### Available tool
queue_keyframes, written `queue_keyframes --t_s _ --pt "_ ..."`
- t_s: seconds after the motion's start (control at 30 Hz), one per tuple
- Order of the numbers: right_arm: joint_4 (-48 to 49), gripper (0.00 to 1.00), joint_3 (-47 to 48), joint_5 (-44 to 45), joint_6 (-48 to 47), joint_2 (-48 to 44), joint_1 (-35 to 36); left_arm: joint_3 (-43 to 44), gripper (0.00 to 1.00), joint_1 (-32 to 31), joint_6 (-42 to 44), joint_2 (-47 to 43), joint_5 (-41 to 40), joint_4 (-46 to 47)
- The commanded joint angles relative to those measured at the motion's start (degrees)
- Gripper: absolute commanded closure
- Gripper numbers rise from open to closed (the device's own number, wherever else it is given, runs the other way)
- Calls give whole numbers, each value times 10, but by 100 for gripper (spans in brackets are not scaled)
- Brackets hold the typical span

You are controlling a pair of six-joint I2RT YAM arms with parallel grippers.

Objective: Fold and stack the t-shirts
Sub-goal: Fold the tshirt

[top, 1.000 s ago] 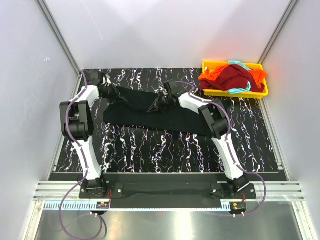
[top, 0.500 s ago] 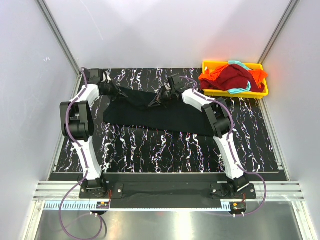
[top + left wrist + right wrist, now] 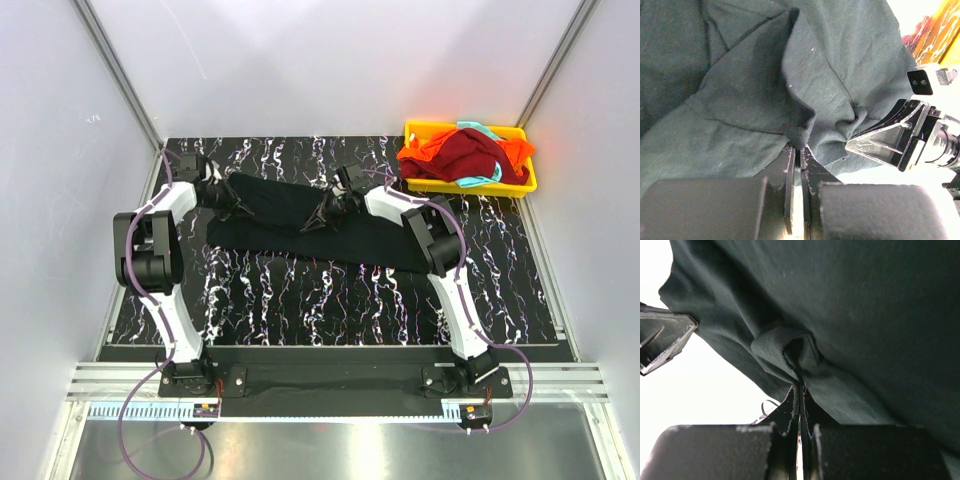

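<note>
Black tee lies spread across the far middle of the counter, a long band running from left to right. Its far edge is lifted off the surface at two spots. The left gripper is closed on a pinch of that edge near the left end. The right gripper is closed on a second pinch nearer the middle. Both wrist views show cloth bunched into a small pucker right at the closed fingertips, so both grips look firm.

The step in hand looks like the first fold of this shirt, made with the far edge held in two places. The next move calls for both arms to carry the edge toward the near side in step, keeping the span between them taut. The edge should be laid square on the lower layer before either gripper opens.

The left arm runs up the left side of the counter with its elbow high and its wrist turned inward to the right. The right arm reaches far and bends left, so the two grippers face each other, near but apart.

The red tee, orange tee and teal tee lie heaped in the yellow tray at the far right.
</note>
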Motion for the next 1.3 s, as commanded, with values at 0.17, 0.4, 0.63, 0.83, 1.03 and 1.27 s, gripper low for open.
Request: queue_keyframes --t_s 0.17,0.4,0.63,0.83,1.03,1.27 --pt "-11 100 -10 -26 -24 -58 14 -22 99 12 31 -43 -29 -15" --pt "-20 99 -20 -27 -27 -59 20 -29 77 17 38 -51 -58 -29" --pt "-186 64 45 62 -205 -81 -1 3 63 16 74 -93 -111 -69" --pt "-296 56 223 90 -255 -9 -2 79 64 -7 73 -39 -66 -62" --pt "-304 59 368 43 -201 74 10 126 68 -26 25 44 -8 -5" --pt "-303 66 427 -13 -159 150 21 139 70 -27 -7 119 9 36"
